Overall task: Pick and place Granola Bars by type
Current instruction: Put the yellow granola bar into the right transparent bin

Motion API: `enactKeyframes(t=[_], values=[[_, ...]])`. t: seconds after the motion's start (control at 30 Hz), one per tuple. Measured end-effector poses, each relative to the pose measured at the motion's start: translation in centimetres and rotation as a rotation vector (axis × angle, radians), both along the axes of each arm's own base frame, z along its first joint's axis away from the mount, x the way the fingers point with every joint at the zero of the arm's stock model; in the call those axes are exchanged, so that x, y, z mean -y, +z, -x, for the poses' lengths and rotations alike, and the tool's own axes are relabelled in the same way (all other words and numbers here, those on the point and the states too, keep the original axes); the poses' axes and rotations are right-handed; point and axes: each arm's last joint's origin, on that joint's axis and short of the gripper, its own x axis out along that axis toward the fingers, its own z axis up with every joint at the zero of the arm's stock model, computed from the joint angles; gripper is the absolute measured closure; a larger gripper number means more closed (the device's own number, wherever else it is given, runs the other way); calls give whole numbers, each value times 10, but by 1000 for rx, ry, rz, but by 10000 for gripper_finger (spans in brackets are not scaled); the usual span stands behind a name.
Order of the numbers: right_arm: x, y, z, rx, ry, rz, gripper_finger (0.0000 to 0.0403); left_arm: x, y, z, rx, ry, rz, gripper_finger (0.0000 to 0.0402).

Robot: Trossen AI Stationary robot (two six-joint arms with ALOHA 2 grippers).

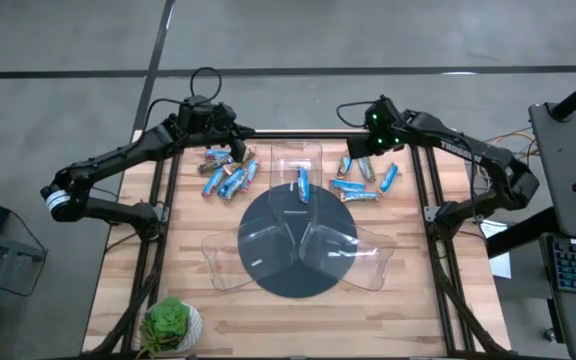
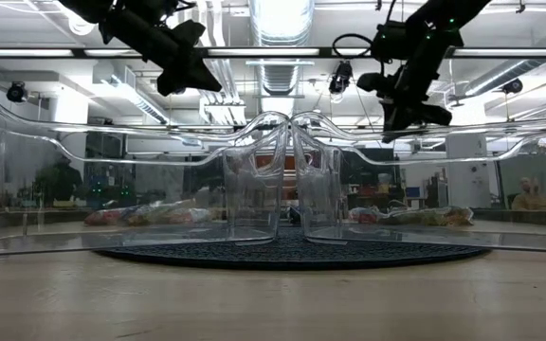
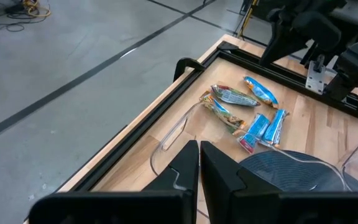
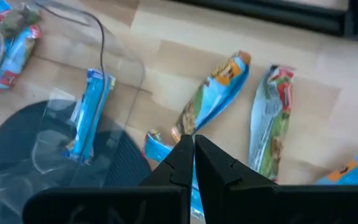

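Two clusters of Granola Bars (image 1: 226, 172) lay on the wooden table (image 1: 418, 300), one at the far left and one at the far right (image 1: 366, 178) of three clear plastic trays (image 1: 298, 235) set on a dark round mat (image 1: 293, 275). One blue bar (image 1: 302, 183) rested inside the far tray. Left end effector (image 1: 238, 150): raised above the left cluster, fingers pressed together, holding nothing. Right end effector (image 1: 360, 147): raised above the right cluster, fingers likewise pressed together, empty. Small potted plant (image 1: 171, 322) stood at the near left corner.
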Motion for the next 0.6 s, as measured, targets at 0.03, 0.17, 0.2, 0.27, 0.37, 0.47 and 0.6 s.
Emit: enactKeyframes(t=[0.03, 0.17, 0.2, 0.27, 0.37, 0.47, 0.6], values=[[1, 1, 0, -11, -1, 5, 394, 0, 0, 0, 0, 0, 0, 401], [1, 3, 0, -39, -1, 6, 394, 0, 0, 0, -4, 0, 3, 401], [1, 3, 0, -40, -1, 6, 394, 0, -1, 0, -7, 1, 5, 401], [0, 2, 1, -42, -2, 6, 394, 0, -1, 0, -8, 0, 6, 401], [-3, 0, 5, -56, -8, 5, 394, 0, -1, 0, -8, 0, 6, 401], [-4, -3, 7, -64, -11, 4, 394, 0, -1, 0, -9, 1, 7, 401], [-5, -4, 7, -68, -10, 1, 394, 0, -1, 0, -9, 0, 7, 401]])
